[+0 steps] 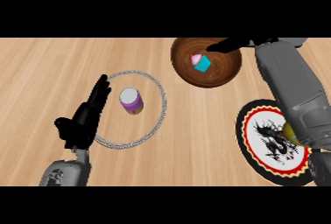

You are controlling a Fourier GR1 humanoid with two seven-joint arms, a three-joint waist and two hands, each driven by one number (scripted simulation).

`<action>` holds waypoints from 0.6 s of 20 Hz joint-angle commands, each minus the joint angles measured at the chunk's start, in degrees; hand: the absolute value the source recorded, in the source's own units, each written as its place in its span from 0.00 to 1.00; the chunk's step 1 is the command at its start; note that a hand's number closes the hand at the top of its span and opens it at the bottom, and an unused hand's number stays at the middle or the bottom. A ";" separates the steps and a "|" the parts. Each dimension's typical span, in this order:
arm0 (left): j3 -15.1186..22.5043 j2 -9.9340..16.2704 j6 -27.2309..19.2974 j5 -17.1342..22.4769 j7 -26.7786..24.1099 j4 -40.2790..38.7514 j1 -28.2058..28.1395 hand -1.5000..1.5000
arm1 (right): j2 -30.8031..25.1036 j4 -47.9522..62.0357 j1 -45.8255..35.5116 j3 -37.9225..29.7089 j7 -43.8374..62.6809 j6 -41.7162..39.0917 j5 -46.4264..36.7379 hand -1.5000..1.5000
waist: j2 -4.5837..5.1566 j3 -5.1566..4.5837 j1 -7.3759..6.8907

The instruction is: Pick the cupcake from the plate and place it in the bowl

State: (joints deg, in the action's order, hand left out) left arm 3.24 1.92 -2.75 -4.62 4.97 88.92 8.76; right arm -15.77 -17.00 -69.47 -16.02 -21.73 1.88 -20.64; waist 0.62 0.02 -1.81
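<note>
Now teal-wrapped cupcake lies tilted inside round wooden bowl.

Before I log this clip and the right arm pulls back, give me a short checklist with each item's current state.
1. Cupcake inside the wooden bowl: ok, it lies tilted on the bowl's floor.
2. Right hand clear of the cupcake: ok, a gap shows between them; the hand sits over the bowl's far rim.
3. Right hand's fingers open: cannot tell, they are dark against the rim.
4. Plate free of the cupcake: ok on the visible part; the right forearm covers its right side, where something yellow shows.
5. Left hand out of the way: ok, open and resting at the left.
6. Purple cup in the glass plate: ok, upright.
</note>
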 commanded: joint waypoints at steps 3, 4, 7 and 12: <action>-0.58 0.88 0.56 0.49 1.69 1.70 -0.46 0.50 | -7.62 0.30 1.31 -4.97 -0.60 -11.51 5.85 0.00 | -0.26 0.03 0.69; 1.39 -1.01 -0.65 -0.83 0.33 2.08 -1.31 0.50 | -4.85 1.97 2.79 -6.17 -1.83 -8.79 6.83 0.00 | 0.03 0.04 0.03; 0.08 -0.22 0.02 0.06 -0.57 1.10 -1.96 0.50 | -8.73 1.06 3.89 -6.03 -2.40 -16.02 7.66 0.00 | -0.15 0.02 0.51; 2.88 -1.35 -0.13 -1.20 2.16 4.34 -2.74 0.50 | -10.70 1.36 5.75 -5.89 -4.39 -21.63 8.40 0.00 | -0.14 0.04 0.23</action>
State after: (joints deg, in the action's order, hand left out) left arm 3.50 1.82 -2.40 -4.57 5.16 90.26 7.18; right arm -23.65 -16.39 -64.30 -21.29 -25.35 -14.83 -13.29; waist 0.43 0.04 -1.25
